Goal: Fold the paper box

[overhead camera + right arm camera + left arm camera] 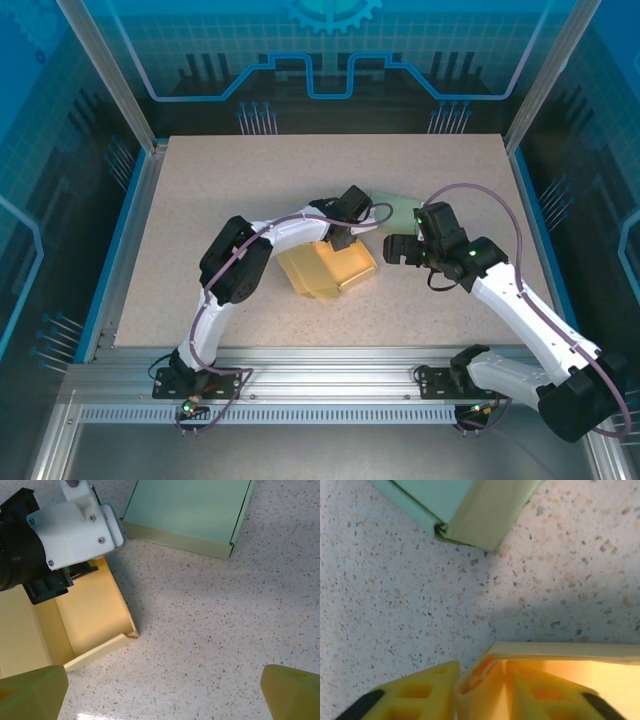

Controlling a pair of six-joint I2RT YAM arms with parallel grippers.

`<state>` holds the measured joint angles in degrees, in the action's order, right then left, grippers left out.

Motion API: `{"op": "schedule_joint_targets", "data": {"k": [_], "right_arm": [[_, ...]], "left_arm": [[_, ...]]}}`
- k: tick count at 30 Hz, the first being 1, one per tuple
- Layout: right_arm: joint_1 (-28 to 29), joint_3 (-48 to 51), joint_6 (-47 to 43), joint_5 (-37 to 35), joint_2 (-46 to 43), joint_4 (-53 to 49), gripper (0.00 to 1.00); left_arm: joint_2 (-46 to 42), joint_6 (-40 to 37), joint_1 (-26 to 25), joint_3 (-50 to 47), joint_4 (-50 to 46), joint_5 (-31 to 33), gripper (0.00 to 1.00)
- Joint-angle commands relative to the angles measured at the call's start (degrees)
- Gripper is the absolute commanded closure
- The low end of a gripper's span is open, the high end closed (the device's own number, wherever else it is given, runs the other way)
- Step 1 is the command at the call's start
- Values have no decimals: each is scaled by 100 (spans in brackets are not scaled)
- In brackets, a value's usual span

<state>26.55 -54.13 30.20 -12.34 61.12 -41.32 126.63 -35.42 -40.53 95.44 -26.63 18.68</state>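
The yellow paper box [325, 268], partly folded, is lying near the centre of the speckled beige table [250, 180]. The left gripper [340, 240] is pinching the box's far wall between its fingers [420, 692]. The right gripper [395, 248] is hovering just right of the box, jaws spread wide and holding nothing. A pale green folded cardboard box [400, 210] is sitting just beyond.

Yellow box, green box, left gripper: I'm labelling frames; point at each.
yellow box [325, 268], top view, its flat panel.
green box [187, 507], right wrist view, its top face.
left gripper [481, 674], left wrist view, between fingertips.
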Motion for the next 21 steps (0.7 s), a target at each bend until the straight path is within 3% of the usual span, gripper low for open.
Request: {"op": "schedule_joint_targets", "data": {"k": [1,5,12,18,21], "right_arm": [[-101,87,8,82,-83,23,0],[-106,87,21,120,-70,70,0],[-114,71,29,144,-13,72,0],[-115,60,13,144,-41,45,0],[-126,52,4,139,-30,28,0]], "left_arm": [[116,-298,37,-31,183,245,77],[143,-507,32,-187,343,333,88],[303,-677,18,-273,488,433,88],[559,-835,43,-201,630,655,86],[499,-768,54,-131,634,686,76]]}}
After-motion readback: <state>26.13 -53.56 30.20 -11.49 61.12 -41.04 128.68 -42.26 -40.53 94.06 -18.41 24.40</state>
